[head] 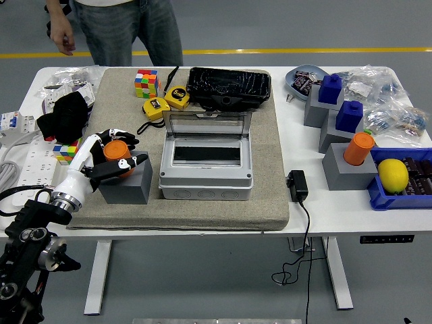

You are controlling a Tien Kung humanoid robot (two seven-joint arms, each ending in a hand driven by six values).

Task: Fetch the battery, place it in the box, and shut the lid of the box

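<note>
Our left hand (108, 154) curls around the orange battery (116, 150), which stands upright in its grey holder (126, 182) near the mat's left edge. The open box (206, 162) lies just right of it; our right arm is unseen.

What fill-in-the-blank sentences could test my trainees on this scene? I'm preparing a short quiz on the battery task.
1. The left hand is curled around the ____ battery.
2. That battery stands in a ____ block.
3. The lid of the box is ____.
4. The yellow lemon lies in a ____ tray.

Missing words: orange; grey; open; blue
</note>
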